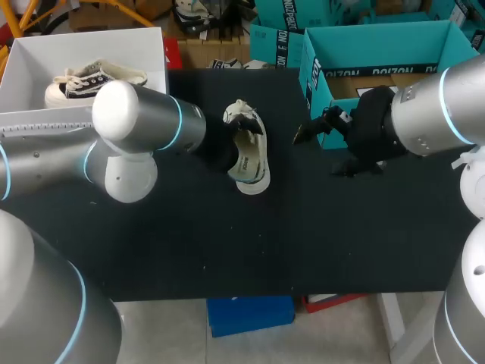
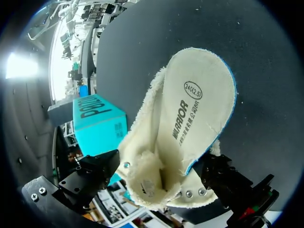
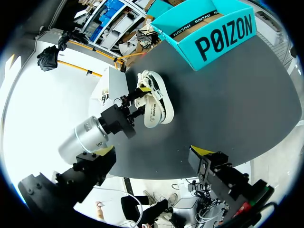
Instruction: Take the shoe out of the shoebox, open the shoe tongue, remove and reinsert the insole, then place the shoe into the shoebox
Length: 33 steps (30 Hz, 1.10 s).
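Shoe [image 1: 248, 155] lies out of its box on the black table [image 1: 227, 243], just above the middle of the head view; teal shoebox [image 1: 379, 53] stands open at upper right, well apart from it. My left gripper [image 2: 160, 173] is clenched on the shoe at the heel end, one finger against each side of the opening; its yellow tips are hidden by the shoe. My right gripper [image 3: 152, 152] hangs released over bare table between shoe and shoebox; fingers wide, nothing between them. Insole [image 2: 194, 109] shows only about its heel half, pale with a blue edge; whether it is seated or partly lifted, I cannot tell. Fleece lining [image 2: 142, 178] bulges around the opening.

Handling, as I judge it: a light, soft shoe; the upper folds under pressure, so a grip there alone may let it sag or twist; the sole rim looks the stiffer hold. Insole thin and floppy; best pinched at its heel edge and peeled, not yanked; the fleece likely drags on it. White box [image 1: 30, 61] at upper left holds another shoe [image 1: 87, 80]; not my concern.
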Motion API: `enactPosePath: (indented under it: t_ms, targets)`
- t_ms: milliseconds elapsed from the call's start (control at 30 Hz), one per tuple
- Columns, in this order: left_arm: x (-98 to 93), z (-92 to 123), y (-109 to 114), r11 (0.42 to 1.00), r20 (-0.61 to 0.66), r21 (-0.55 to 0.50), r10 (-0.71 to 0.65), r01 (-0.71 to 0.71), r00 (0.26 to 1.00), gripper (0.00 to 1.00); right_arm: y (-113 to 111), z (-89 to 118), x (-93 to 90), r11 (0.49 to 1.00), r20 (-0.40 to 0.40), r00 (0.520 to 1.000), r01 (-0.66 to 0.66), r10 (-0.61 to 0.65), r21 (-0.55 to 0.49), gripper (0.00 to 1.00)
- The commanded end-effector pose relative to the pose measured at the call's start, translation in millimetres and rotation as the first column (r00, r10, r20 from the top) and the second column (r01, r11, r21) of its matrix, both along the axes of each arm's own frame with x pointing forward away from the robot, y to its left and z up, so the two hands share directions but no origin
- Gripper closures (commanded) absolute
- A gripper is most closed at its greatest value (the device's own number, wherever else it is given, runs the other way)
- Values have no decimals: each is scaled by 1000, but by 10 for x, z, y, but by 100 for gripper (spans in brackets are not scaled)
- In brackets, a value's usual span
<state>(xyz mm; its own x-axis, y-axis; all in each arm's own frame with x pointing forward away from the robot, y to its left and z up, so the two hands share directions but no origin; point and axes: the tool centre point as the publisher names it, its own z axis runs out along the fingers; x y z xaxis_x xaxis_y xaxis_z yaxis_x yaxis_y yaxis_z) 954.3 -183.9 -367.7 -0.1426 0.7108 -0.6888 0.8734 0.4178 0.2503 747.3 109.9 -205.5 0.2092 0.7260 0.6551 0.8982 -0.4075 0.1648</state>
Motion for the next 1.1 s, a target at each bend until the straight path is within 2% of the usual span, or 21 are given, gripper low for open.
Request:
enactPosePath:
  t_ms: [33, 167, 200, 267, 367, 433, 500, 600, 967, 1033, 1067, 1100]
  targets:
    - [28, -8, 7, 1000, 13, 8, 7, -7, 1000, 0, 15, 1, 0, 1000, 0, 1000, 2, -2, -3, 0]
    - [40, 7, 8, 1000, 22, 8, 7, -8, 1000, 1, 15, 1, 0, 1000, 0, 1000, 2, -2, -3, 0]
    - [41, 7, 8, 1000, 23, 10, 7, -8, 1000, 12, 15, 1, 0, 1000, 0, 1000, 2, -2, -3, 0]
    - [46, 3, 14, 1000, 25, 18, 7, -8, 1000, 46, 15, 1, 0, 1000, 0, 1000, 2, -2, -3, 0]
    - [55, -6, 33, 999, 30, 35, 6, -7, 1000, 52, 15, 1, 0, 1000, 0, 1000, 2, -2, -3, 0]
    - [67, -6, 54, 998, 47, 58, 6, -9, 999, 61, 15, 1, 0, 1000, 0, 1000, 2, -2, -3, 0]
    - [76, -14, 66, 998, 48, 62, 7, -10, 999, 62, 15, 1, 0, 1000, 0, 1000, 2, -2, -3, 0]
    - [93, -43, 80, 996, 57, 86, 9, -14, 998, 53, 15, 1, 0, 1000, 0, 1000, 2, -2, -3, 0]
    - [128, -111, 58, 995, 53, 99, 11, -16, 999, 50, 15, 1, 0, 1000, 0, 1000, 2, -2, -3, 0]
    - [125, -113, 47, 996, 41, 91, 9, -13, 999, 55, 15, 1, 0, 1000, 0, 1000, 2, -2, -3, 0]
    - [124, -112, 44, 996, 40, 90, 8, -12, 999, 65, 15, 1, 0, 1000, 0, 1000, 2, -2, -3, 0]
    - [122, -112, 40, 996, 38, 89, 8, -11, 999, 80, 15, 1, 0, 1000, 0, 1000, 2, -2, -3, 0]
